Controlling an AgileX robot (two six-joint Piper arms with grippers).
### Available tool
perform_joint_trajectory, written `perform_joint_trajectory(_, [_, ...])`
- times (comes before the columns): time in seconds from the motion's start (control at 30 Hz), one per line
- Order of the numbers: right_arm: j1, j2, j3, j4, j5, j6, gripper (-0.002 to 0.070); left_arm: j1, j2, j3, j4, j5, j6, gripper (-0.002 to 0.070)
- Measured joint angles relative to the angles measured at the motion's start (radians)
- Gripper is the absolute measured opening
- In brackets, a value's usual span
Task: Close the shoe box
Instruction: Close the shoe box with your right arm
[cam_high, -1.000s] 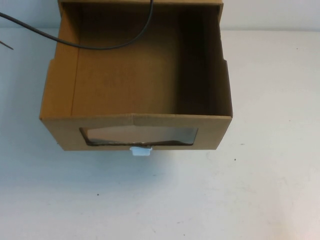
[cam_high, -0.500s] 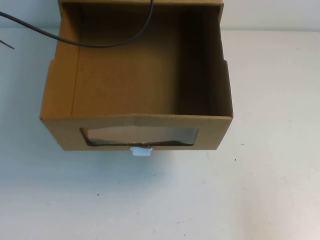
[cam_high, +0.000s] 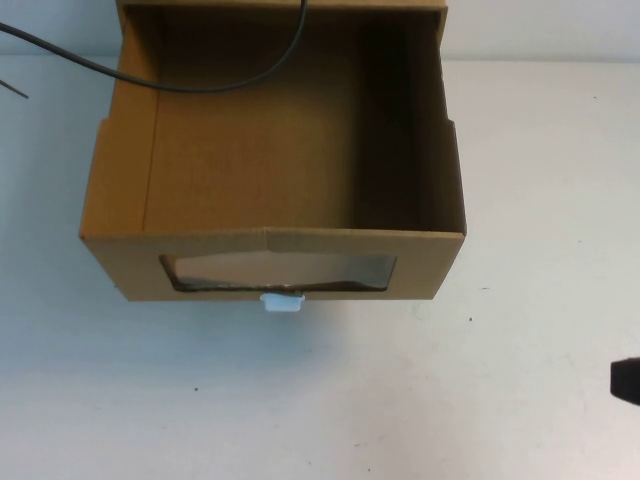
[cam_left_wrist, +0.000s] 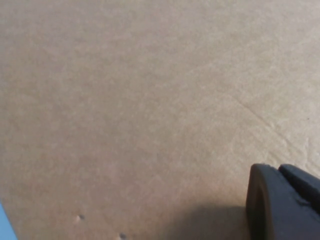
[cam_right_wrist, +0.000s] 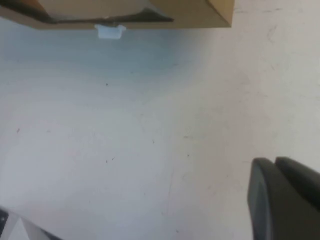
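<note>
The shoe box (cam_high: 120, 262) is a brown cardboard drawer pulled out toward me and empty inside. It has a clear front window (cam_high: 278, 270) and a small white pull tab (cam_high: 282, 303) below it. My right gripper (cam_high: 626, 380) shows as a dark tip at the right edge, well to the right of the box front and nearer to me, over the table. In the right wrist view it (cam_right_wrist: 274, 162) looks shut and empty, with the box front (cam_right_wrist: 200, 15) and the tab (cam_right_wrist: 110, 31) far off. My left gripper (cam_left_wrist: 277, 170) looks shut, close to plain brown cardboard (cam_left_wrist: 125, 100); it is out of the high view.
The box stands on a white table (cam_high: 400, 400) with open surface in front and to the right. A black cable (cam_high: 200, 88) hangs across the drawer's back part. The outer sleeve's edge (cam_high: 280, 5) is at the top.
My right gripper's dark tip has come into the high view at the right edge. The box has not moved.
</note>
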Motion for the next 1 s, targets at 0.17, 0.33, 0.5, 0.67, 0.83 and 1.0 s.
perform_joint_trajectory(0.17, [0.101, 0.163, -0.146, -0.014, 0.027, -0.022, -0.0011, 0.000, 0.000, 0.000, 0.000, 0.000, -0.004, -0.0002])
perform_joint_trajectory(0.33, [0.356, 0.282, -0.279, -0.071, -0.055, 0.028, -0.0011, 0.002, 0.000, 0.000, 0.000, 0.000, -0.007, -0.0002])
perform_joint_trajectory(0.5, [0.697, 0.396, -0.327, -0.220, -0.313, 0.138, -0.0011, 0.004, 0.000, 0.000, 0.000, 0.000, -0.016, -0.0002])
perform_joint_trajectory(0.67, [0.849, 0.515, -0.337, -0.293, -0.553, 0.188, -0.0011, 0.004, 0.000, 0.000, 0.000, 0.000, -0.018, -0.0002])
perform_joint_trajectory(0.83, [0.859, 0.633, -0.388, -0.298, -0.616, 0.195, -0.0011, 0.004, 0.000, 0.000, 0.000, 0.000, -0.020, -0.0002])
perform_joint_trajectory(1.0, [0.859, 0.711, -0.444, -0.301, -0.640, 0.195, -0.0011, 0.004, 0.000, 0.000, 0.000, 0.000, -0.022, -0.0002])
